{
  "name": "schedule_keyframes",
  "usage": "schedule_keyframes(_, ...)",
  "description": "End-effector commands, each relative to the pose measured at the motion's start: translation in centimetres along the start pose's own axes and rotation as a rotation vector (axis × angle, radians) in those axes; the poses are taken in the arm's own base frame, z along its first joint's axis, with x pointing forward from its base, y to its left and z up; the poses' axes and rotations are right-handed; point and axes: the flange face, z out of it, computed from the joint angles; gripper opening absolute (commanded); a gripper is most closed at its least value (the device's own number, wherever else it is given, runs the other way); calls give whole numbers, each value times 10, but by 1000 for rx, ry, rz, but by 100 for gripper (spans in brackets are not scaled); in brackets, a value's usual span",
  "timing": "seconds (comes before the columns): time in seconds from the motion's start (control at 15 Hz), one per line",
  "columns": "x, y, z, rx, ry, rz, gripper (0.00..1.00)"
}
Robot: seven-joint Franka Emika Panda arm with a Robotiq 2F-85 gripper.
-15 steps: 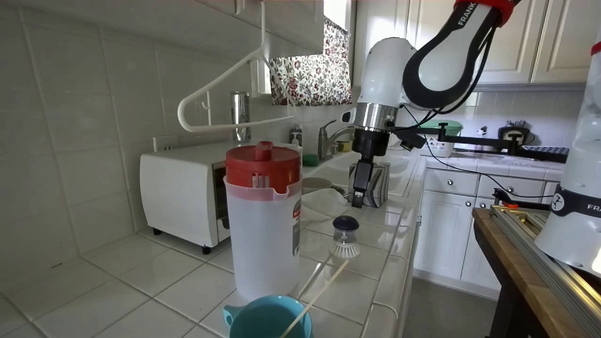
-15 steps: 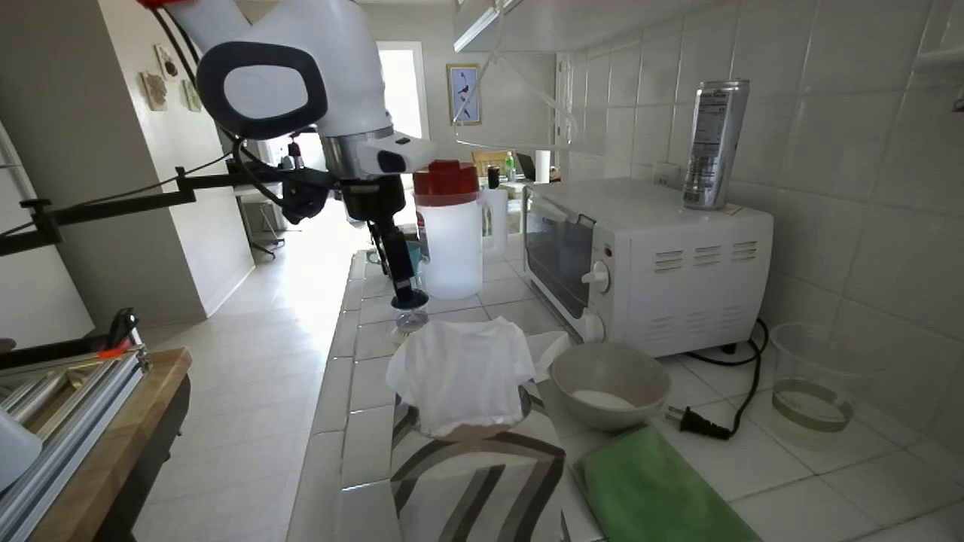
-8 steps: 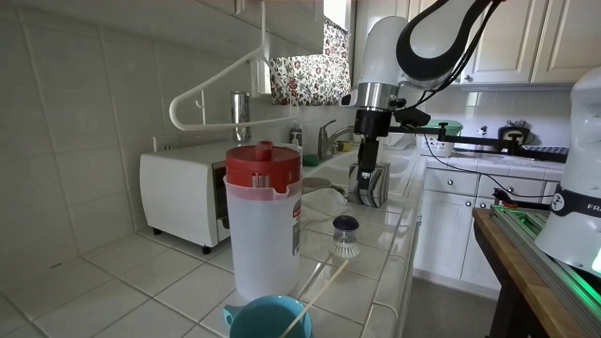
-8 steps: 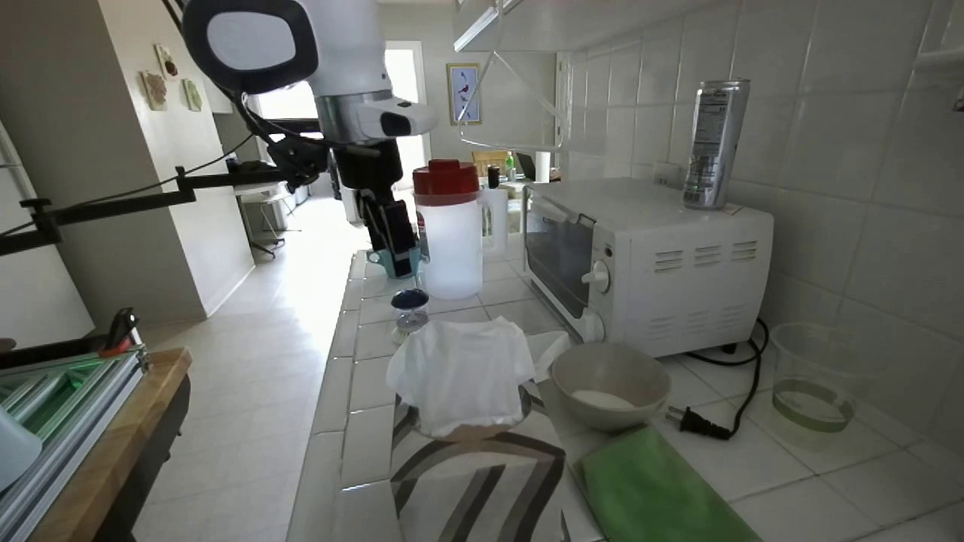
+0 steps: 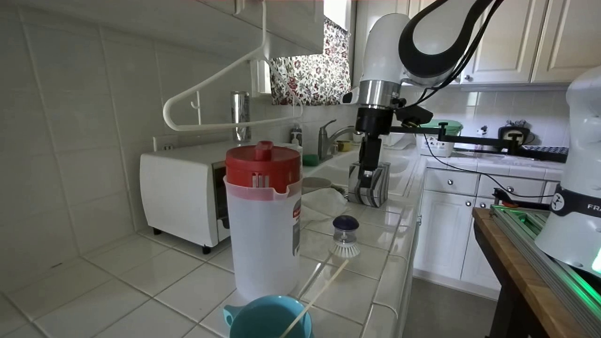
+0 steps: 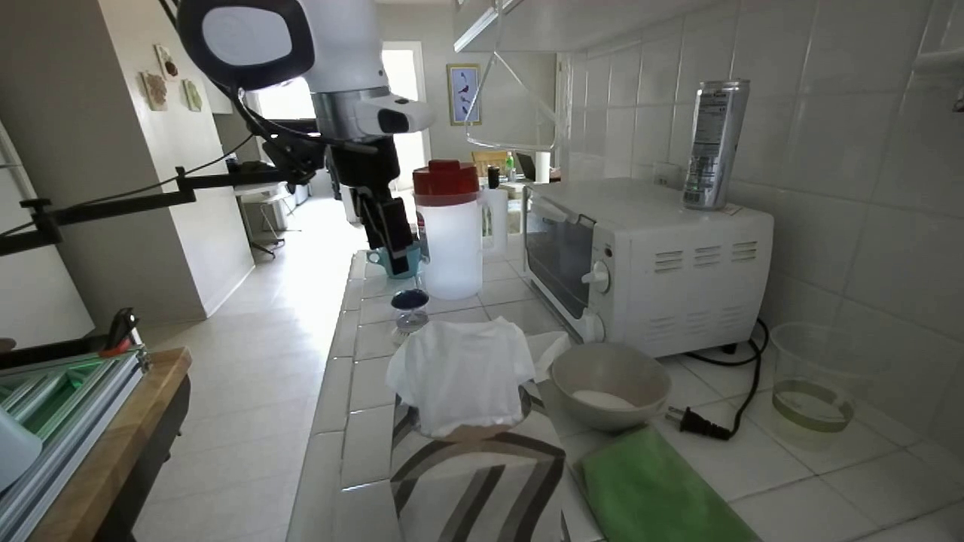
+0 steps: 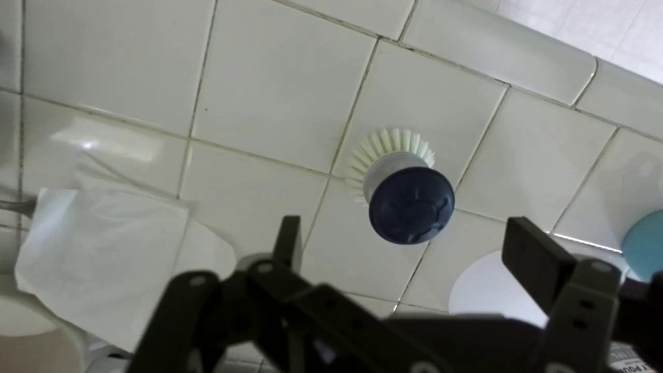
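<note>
Wrist view: the gripper (image 7: 405, 233) has its two black fingers (image 7: 286, 241) wide apart. The blue-topped brush (image 7: 404, 190) shows between them, but it is lower down, standing on the worktop (image 7: 274, 77) close to its rounded edge.

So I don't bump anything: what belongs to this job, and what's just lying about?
Seemingly in the job: open gripper, navy-knobbed dish brush (below it, not held).

Apparently just lying about: red-lidded pitcher, teal mug, toaster oven, bowl, striped tissue box, silver can.
</note>
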Motion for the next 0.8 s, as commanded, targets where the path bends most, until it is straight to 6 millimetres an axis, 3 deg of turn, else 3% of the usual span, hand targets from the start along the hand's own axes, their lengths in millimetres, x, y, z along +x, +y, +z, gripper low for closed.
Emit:
schedule_keyframes(0.0,7,15,1,-19,9,37,100)
schedule_keyframes(0.33,17,63,4,-65,25,118,100)
schedule_keyframes(0.47,24,77,15,-103,40,116,100)
schedule_keyframes(0.73,38,84,53,-133,40,79,100)
